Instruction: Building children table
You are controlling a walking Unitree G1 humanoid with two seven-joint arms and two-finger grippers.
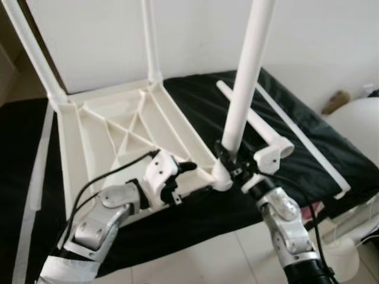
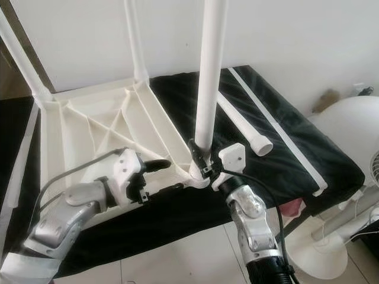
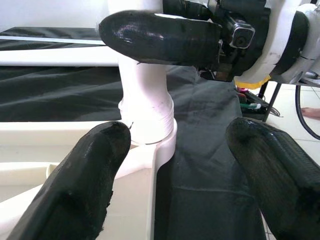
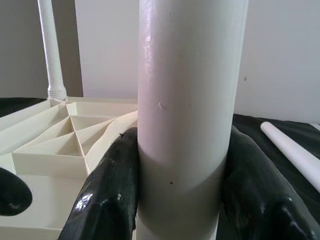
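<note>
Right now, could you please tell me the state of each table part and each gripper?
Tabletop: upside down on the black cloth, ribs showing.
Two far legs: upright in their corner sockets.
Near leg: upright in its corner socket.
Loose leg: lying on the cloth.
Right gripper: shut on the near leg.
Left gripper: open beside the socket.

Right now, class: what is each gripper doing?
Left gripper: open, beside the tabletop corner.
Right gripper: closed on the upright table leg.
</note>
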